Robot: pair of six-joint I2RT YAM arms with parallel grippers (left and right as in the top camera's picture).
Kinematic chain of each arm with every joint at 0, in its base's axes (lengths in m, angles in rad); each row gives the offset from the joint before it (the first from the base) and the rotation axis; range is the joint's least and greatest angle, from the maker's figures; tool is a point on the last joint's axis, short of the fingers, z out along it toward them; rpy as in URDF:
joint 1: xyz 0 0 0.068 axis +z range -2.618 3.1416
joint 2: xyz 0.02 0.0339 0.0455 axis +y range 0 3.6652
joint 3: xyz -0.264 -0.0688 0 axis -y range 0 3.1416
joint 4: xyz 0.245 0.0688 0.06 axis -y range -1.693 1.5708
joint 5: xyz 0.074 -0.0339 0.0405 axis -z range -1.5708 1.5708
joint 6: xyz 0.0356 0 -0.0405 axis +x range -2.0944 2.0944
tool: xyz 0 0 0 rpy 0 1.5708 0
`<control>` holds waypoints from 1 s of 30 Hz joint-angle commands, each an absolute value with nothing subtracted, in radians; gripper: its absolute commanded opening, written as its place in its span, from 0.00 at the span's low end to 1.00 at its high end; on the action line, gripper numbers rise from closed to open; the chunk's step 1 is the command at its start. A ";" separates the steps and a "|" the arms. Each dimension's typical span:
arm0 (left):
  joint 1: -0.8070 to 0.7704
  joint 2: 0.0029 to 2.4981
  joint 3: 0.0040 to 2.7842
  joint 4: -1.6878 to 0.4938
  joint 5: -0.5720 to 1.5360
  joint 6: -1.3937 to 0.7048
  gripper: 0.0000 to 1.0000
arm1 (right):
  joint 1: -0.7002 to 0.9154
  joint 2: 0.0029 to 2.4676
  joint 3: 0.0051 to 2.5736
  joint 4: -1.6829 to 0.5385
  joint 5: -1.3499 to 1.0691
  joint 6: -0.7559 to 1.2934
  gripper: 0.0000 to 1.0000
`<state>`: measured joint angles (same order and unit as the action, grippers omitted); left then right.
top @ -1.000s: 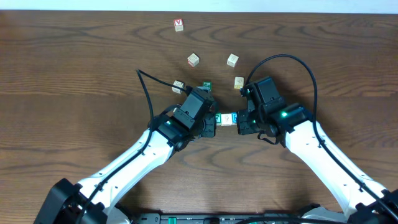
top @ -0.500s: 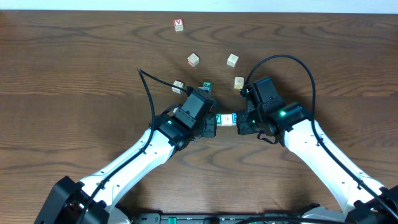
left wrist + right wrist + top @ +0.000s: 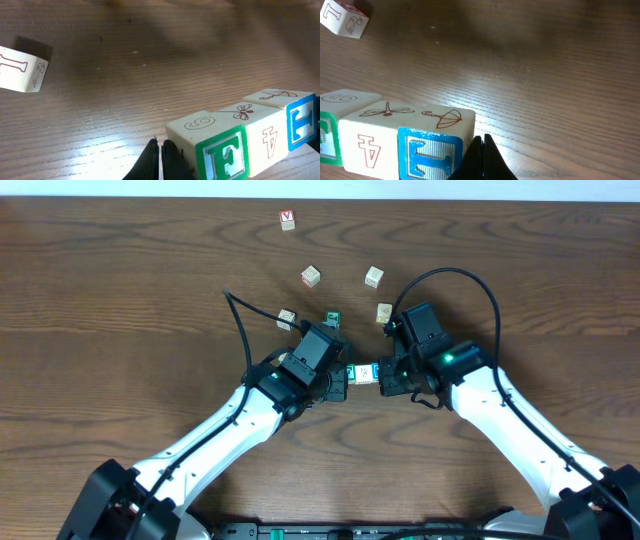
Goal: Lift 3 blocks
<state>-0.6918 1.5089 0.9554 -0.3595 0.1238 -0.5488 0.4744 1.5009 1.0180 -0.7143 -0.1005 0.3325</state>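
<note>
Three blocks in one tight row, centre of the overhead frame: green block (image 3: 222,159), cream block (image 3: 265,137), blue block (image 3: 300,122), faces touching. Left claw (image 3: 160,150) pinched closed, nothing between its fingers, tip against the green end. Right claw (image 3: 482,150) likewise, against the blue end. Row possibly off the tabletop (image 3: 150,75); can't confirm.

On my overhead feed, dark wood-grain table (image 3: 120,290), red-lettered cube (image 3: 288,219) near the far edge, left pale cube (image 3: 311,276) and right pale cube (image 3: 374,276) well apart, green-faced cube (image 3: 333,318) nearer me, tan cube (image 3: 288,318) on its left, cream cube (image 3: 385,312) on its right.
</note>
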 commanded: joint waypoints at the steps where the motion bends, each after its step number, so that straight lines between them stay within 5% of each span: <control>1: -0.748 1.526 1.031 -0.308 0.279 -0.536 0.07 | 0.538 1.520 1.050 -0.692 -0.319 0.328 0.01; 30: -0.748 1.549 1.031 -0.306 0.279 -0.547 0.07 | 0.538 1.528 1.030 -0.683 -0.311 0.329 0.01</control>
<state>-0.6975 1.5471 0.9554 -0.3519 0.1246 -0.5495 0.4747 1.5162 1.0183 -0.7139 -0.0952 0.3321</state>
